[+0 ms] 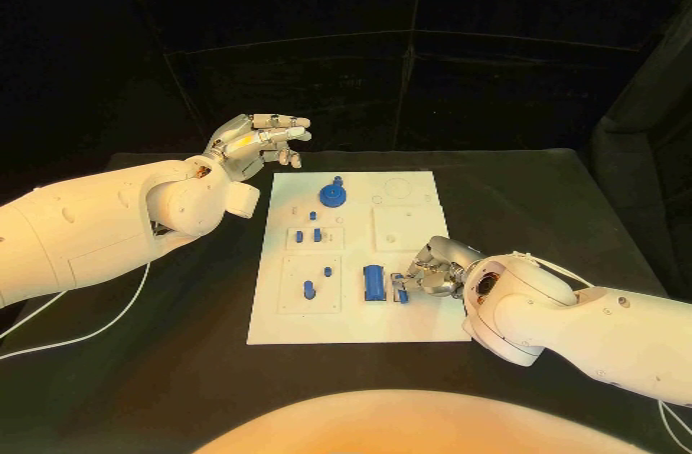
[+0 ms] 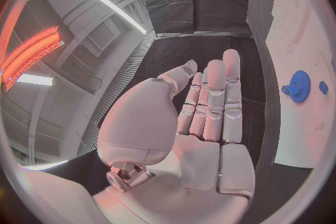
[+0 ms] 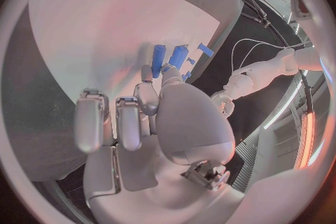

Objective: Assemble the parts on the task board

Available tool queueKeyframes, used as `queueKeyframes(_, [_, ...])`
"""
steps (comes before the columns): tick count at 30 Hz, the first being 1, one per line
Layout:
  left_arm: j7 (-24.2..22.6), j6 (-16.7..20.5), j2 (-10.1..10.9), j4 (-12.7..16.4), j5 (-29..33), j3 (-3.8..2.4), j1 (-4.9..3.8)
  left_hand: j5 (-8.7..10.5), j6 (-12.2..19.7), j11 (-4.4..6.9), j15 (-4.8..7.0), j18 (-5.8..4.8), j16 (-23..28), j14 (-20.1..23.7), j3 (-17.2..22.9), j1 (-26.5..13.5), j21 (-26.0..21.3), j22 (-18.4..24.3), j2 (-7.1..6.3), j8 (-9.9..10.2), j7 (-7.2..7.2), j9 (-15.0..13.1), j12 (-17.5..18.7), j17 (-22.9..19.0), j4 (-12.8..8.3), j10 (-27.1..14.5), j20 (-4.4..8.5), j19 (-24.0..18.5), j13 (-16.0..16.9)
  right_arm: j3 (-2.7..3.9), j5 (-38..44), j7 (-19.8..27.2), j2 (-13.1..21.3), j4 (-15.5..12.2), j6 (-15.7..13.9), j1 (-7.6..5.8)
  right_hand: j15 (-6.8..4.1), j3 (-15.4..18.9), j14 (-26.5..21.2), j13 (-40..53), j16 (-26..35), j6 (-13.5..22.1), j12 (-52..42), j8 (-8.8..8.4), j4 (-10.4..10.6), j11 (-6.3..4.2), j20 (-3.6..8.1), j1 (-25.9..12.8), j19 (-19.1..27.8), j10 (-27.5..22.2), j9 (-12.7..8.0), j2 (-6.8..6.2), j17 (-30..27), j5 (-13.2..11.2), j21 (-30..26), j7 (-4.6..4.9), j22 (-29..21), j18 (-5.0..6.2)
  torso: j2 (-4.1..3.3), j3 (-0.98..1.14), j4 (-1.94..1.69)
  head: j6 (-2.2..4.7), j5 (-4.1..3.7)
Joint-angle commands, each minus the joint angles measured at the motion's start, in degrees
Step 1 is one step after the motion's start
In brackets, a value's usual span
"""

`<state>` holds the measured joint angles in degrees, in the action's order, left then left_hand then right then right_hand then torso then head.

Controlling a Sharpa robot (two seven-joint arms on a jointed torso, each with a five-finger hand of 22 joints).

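Black curtains hang behind the black bench (image 1: 173, 374), which carries the white task board (image 1: 411, 319) at its middle. The left hand (image 1: 263, 140) hovers released, off the board's far left corner. Blue parts (image 1: 333, 193) dot the board, and the right hand (image 1: 433, 272) grips a blue piece (image 1: 374, 282) near its front edge.

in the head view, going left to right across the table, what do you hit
left robot hand → small blue pegs on the task board → blue gear → blue block → right robot hand
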<state>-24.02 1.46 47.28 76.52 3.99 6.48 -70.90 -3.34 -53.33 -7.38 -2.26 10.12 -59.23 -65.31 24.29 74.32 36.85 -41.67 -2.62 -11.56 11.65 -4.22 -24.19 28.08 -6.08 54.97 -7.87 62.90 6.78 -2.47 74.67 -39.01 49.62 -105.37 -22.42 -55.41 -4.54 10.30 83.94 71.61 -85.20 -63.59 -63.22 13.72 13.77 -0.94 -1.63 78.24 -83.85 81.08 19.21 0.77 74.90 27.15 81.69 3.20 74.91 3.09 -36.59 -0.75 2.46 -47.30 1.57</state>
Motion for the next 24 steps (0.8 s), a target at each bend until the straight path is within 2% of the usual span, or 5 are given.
queueKeyframes(1, [-0.1,-0.8,0.1,0.2,-0.1,-0.05,-0.09,-0.14,0.5,0.09,-0.07,0.4,-0.3,0.3,-0.3,0.0,-0.3,0.1,0.38,-0.2,0.0,-0.1,-0.1,0.0,-0.1,-0.4,-0.16,-0.2,0.1,0.02,1.5,-0.4,-0.1,0.1,0.6,-0.09,-0.45,0.3,4.4,-0.1,0.1,-0.4,0.3,0.3,0.6,-0.31,0.4,-0.9,-1.0,0.2,0.2,0.06,7.1,-1.7,-0.1,-0.03,1.3,-0.09,-0.01,0.0,0.02,-0.05,0.01])
queueKeyframes(5, [0.0,-0.8,0.1,0.2,-0.1,-0.05,-0.09,-0.14,0.5,0.09,-0.07,0.4,-0.3,0.3,-0.3,0.0,-0.3,0.1,0.38,-0.2,0.0,-0.1,-0.1,0.0,-0.1,-0.4,-0.16,-0.2,0.1,0.02,1.7,-0.3,-0.2,0.3,0.3,-0.09,-0.42,0.8,4.4,-0.1,0.1,-0.2,0.4,0.49,1.1,-0.24,0.41,-1.5,-1.0,0.2,0.4,-0.01,7.1,-4.5,-0.2,0.04,1.3,-0.08,-0.01,0.0,0.04,-0.01,0.08])
queueKeyframes(9, [0.0,-0.9,0.1,0.2,-0.2,-0.05,-0.09,-0.14,0.5,0.09,-0.07,0.4,-0.3,0.3,-0.3,0.0,-0.3,0.1,0.38,-0.2,0.0,-0.1,-0.1,0.0,-0.1,-0.4,-0.16,-0.2,0.1,0.02,2.0,-0.2,-0.3,0.4,-0.1,-0.09,-0.23,3.1,4.4,-0.4,0.3,0.1,1.0,0.92,2.6,-0.03,0.28,-5.0,-0.9,0.1,0.8,-0.01,7.0,-15.4,-0.4,0.21,1.0,-0.02,0.02,0.02,0.03,-0.04,0.08])
queueKeyframes(12, [0.0,-1.1,0.1,0.1,-0.5,-0.05,-0.09,-0.14,0.5,0.08,-0.08,0.4,-0.3,0.3,-0.3,0.0,-0.3,0.1,0.38,-0.2,0.01,-0.1,-0.1,-0.1,-0.1,-0.4,-0.16,-0.3,0.1,0.02,1.9,0.2,-0.3,0.5,0.0,-0.09,-0.23,4.6,4.4,-0.3,0.3,0.3,1.0,1.22,2.8,-0.04,0.23,-7.8,-0.9,0.1,1.1,0.22,6.9,-19.0,-0.4,0.16,1.0,-0.03,0.04,0.03,0.04,-0.07,0.04])
queueKeyframes(24, [0.2,-1.5,0.1,0.1,-0.8,-0.05,-0.09,-0.13,0.5,0.07,-0.11,0.39,-0.3,0.3,-0.3,-0.1,-0.3,0.1,0.43,-0.4,-0.04,-0.1,-0.2,-0.1,0.0,-0.5,-0.18,-0.3,0.1,0.02,1.1,1.4,0.3,-0.5,0.8,-0.09,-0.5,5.7,4.6,0.2,-0.1,-0.4,0.2,2.58,2.8,-0.42,0.37,-11.5,-1.3,0.6,2.0,1.71,7.7,-19.5,0.1,-0.34,2.0,-0.21,0.04,0.03,0.1,0.02,0.03])
